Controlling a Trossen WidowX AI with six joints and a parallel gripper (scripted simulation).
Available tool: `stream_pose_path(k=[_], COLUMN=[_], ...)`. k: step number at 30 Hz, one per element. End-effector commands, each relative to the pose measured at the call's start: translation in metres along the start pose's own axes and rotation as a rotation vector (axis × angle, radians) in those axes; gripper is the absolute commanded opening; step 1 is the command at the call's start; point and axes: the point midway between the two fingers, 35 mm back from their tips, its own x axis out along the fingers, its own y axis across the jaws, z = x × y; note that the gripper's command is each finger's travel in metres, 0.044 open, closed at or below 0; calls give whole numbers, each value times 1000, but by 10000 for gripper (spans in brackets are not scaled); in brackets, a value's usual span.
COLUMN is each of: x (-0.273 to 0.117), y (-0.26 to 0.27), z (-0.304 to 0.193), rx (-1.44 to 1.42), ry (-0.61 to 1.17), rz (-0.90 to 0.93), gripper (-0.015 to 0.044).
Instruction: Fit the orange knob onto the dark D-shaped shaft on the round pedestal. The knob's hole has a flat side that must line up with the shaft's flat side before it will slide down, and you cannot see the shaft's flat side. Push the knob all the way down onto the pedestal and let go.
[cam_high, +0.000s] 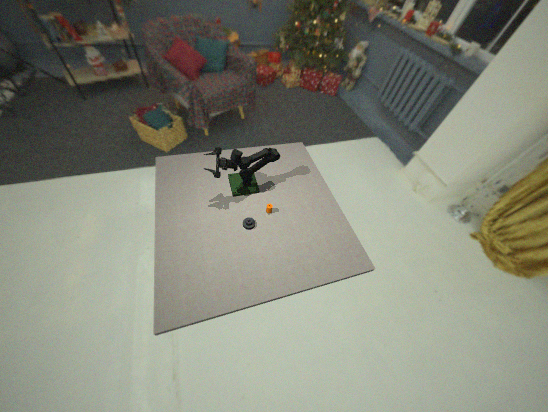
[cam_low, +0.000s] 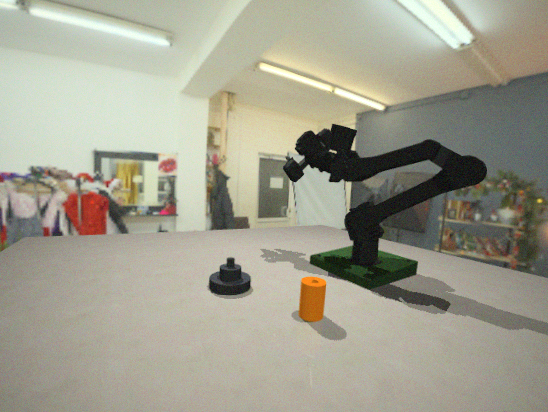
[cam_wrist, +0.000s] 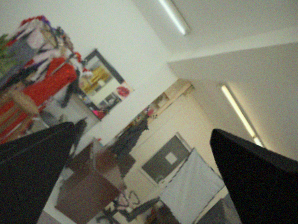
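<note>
The orange knob stands upright on the tabletop, with a small hole visible in its top in the exterior view. The dark round pedestal stands apart from the knob, on its left in the top and exterior views. The dark shaft sticks up bare from the pedestal's stepped centre; its flat side cannot be made out. My gripper is wide open and empty. It is raised high above the table, away from both knob and pedestal. The wrist view shows neither knob nor pedestal, only the room between the fingers.
The arm stands on a green base plate, behind the knob and pedestal in the exterior view. The grey-pink tabletop carries the base, knob and pedestal. Shadows of the arm fall across it.
</note>
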Motion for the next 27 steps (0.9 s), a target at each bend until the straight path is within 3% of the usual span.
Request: stream_pose_path(k=[1,3,7,13,20,27], x=[0,2,6,-24,-107,-217], y=[0,9,64,146,215,240], z=[0,4,32,80,129,154], rx=[0,26,159,292,302,137], ry=[0,-2,1,59,205,411], rz=[0,48,329,765,1231,1589], gripper=[426,440,440,440,440,440])
